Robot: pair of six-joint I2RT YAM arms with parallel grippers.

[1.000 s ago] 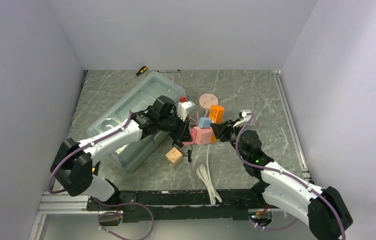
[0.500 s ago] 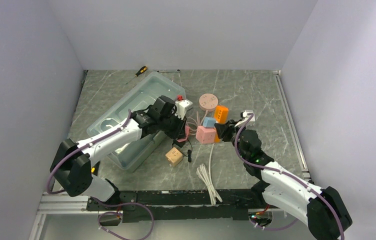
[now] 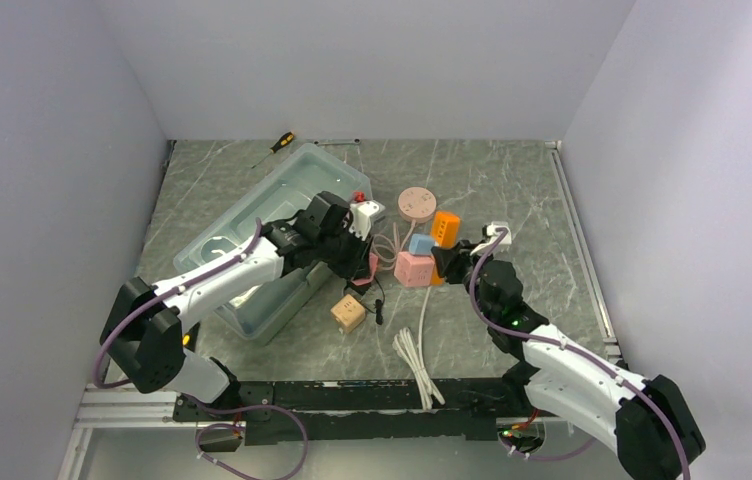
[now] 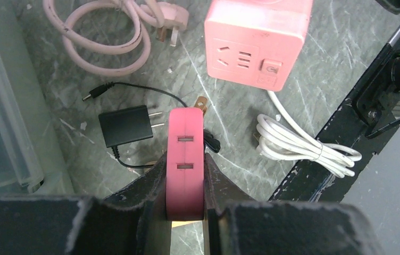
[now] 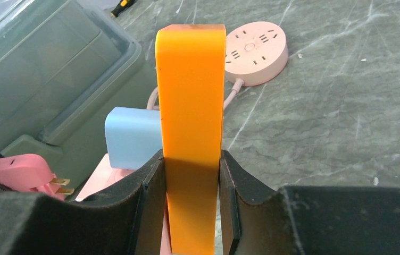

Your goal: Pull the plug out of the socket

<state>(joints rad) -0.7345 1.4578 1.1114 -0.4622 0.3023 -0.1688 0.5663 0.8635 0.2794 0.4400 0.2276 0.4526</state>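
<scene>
My left gripper (image 3: 363, 265) is shut on a flat pink plug (image 4: 185, 154). The plug's brass prongs are bare and point at the pink cube socket (image 4: 253, 42), with a clear gap between them. The socket (image 3: 412, 269) is held up above mid-table. My right gripper (image 3: 441, 266) is shut on an upright orange plug (image 5: 191, 95) that stands against the socket's right side. A blue plug (image 5: 133, 135) sits on the socket. The pink plug also shows in the right wrist view (image 5: 19, 170), apart from the socket.
A clear bin (image 3: 242, 225) lies under my left arm. A round pink socket (image 3: 416, 201) lies behind. A black charger (image 4: 126, 125), a tan cube (image 3: 348, 313) and a white cable bundle (image 3: 414, 360) lie in front. A screwdriver (image 3: 278, 143) lies far back.
My left gripper has drawn the pink plug leftward out of the pink cube socket. My right gripper has shifted the socket and orange plug slightly right.
</scene>
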